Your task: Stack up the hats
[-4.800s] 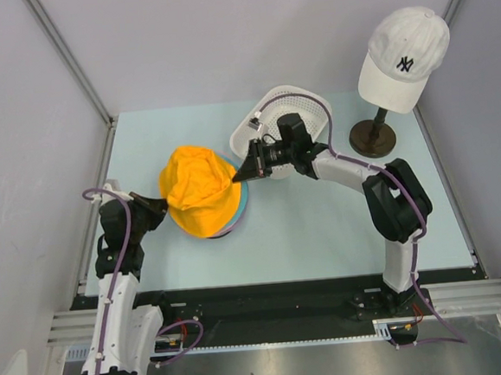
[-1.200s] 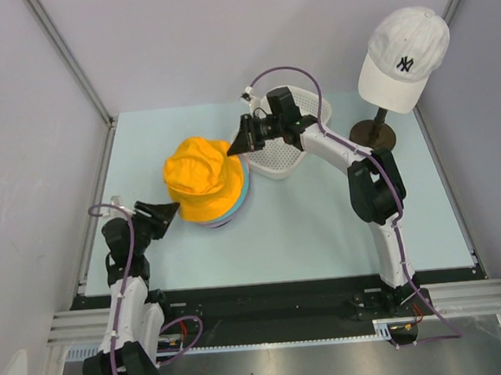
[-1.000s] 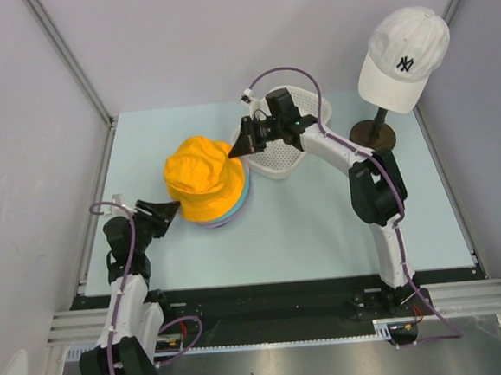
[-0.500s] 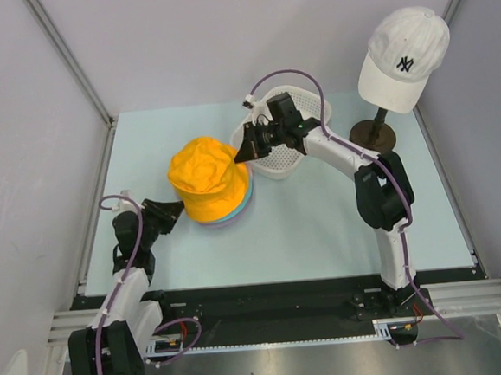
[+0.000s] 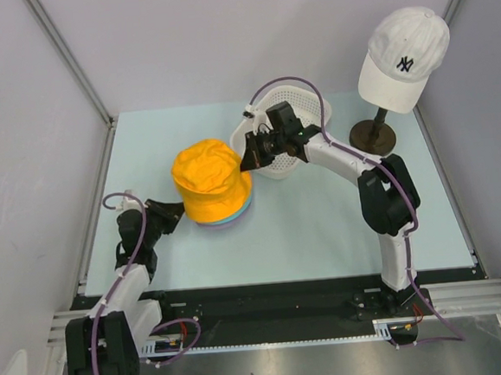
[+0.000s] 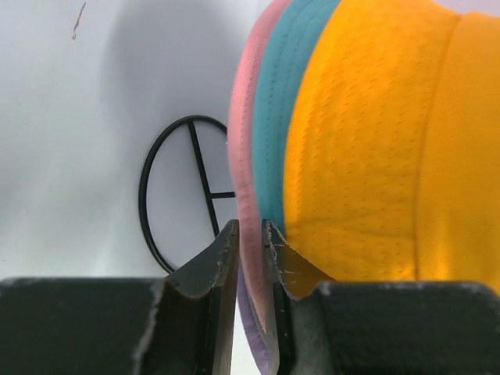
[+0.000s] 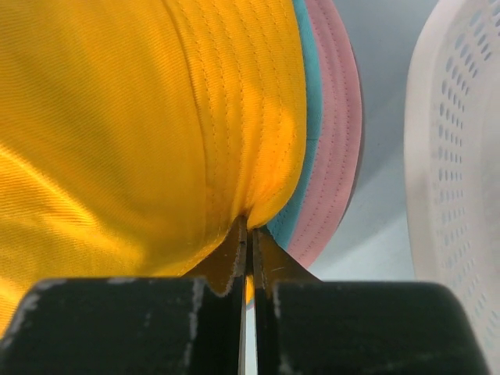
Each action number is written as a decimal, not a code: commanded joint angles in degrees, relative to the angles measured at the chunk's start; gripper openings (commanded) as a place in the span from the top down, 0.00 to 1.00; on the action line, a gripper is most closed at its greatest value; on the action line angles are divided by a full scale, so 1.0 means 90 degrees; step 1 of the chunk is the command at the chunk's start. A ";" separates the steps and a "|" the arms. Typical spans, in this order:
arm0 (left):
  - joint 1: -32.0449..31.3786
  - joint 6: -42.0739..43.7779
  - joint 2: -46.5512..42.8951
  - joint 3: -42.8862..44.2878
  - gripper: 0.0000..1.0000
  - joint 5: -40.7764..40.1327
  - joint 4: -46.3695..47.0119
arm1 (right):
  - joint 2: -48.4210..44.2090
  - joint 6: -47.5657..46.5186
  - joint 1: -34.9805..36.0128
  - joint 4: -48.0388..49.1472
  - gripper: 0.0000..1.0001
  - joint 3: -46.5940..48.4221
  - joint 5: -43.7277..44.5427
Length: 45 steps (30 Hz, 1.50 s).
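The orange hat [image 5: 206,178] sits on top of the stack, over the teal hat [image 6: 277,101], the pink hat [image 6: 244,141] and the lavender hat [image 6: 253,327]. In the top view only their brim edges [image 5: 240,208] show beneath the orange one. My left gripper [image 5: 171,213] is at the stack's left side, shut on the pink and lavender brims [image 6: 250,234]. My right gripper [image 5: 246,158] is at the stack's far right side, shut on the orange hat's brim [image 7: 250,226]. The teal brim [image 7: 312,94] and pink brim [image 7: 337,141] show beside it.
A white perforated basket [image 5: 302,131] stands just behind my right gripper and shows in the right wrist view [image 7: 461,156]. A white NY cap [image 5: 401,54] sits on a dark stand [image 5: 372,136] at the back right. A black ring base [image 6: 187,195] lies under the stack.
The orange hat has come down from a tilted, crumpled pose to sit rounder on the stack. My right gripper moved back and lower with its brim. My left gripper moved right to the stack's edge.
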 commanded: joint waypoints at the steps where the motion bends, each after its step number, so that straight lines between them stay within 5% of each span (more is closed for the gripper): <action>1: -0.0240 0.0141 0.0227 0.0223 0.79 -0.0076 -0.0025 | 0.0113 -0.0457 0.0199 -0.1215 1.00 -0.0468 0.0549; 6: -0.0269 0.0511 0.0034 0.0749 0.80 -0.0367 -0.1511 | 0.0045 -0.0428 0.0199 -0.1254 1.00 -0.0527 0.0530; 9: -0.0172 0.0697 -0.0581 0.1286 0.68 -0.1312 -0.3638 | -0.0004 -0.0408 0.0218 -0.1244 1.00 -0.0469 0.0540; 11: 0.0032 0.0717 -0.0942 0.1463 0.49 -0.1579 -0.4338 | -0.0004 -0.0379 0.0218 -0.1235 1.00 -0.0430 0.0530; 16: 0.0121 0.0445 -0.2251 0.1493 0.31 -0.1523 -0.4704 | -0.0024 -0.0360 0.0296 -0.1205 1.00 -0.0420 0.0481; 23: 0.0112 0.0005 -0.2683 0.1014 0.39 -0.0323 -0.2753 | -0.0063 -0.0379 0.0452 -0.1196 1.00 -0.0459 0.0520; 27: 0.0092 -0.0044 -0.2380 0.0946 0.45 -0.0116 -0.2458 | -0.0082 -0.0379 0.0472 -0.1205 1.00 -0.0449 0.0549; 30: 0.0092 -0.0200 -0.2438 0.0936 0.71 -0.0280 -0.2611 | -0.0092 -0.0379 0.0482 -0.1215 1.00 -0.0430 0.0569; 32: 0.0082 -0.0288 -0.2613 0.1023 0.69 -0.0553 -0.3118 | -0.0102 -0.0379 0.0482 -0.1225 1.00 -0.0400 0.0569; 33: 0.0082 -0.0404 -0.2691 0.1091 0.59 -0.0971 -0.3488 | -0.0102 -0.0379 0.0482 -0.1215 1.00 -0.0381 0.0569; 37: 0.0082 -0.0493 -0.3121 0.1248 0.46 -0.1609 -0.4710 | -0.0073 -0.0389 0.0492 -0.1264 1.00 -0.0332 0.0569; 45: 0.0092 -0.0387 -0.3600 0.1600 0.39 -0.1757 -0.4109 | -0.0024 -0.0389 0.0560 -0.1274 1.00 -0.0302 0.0540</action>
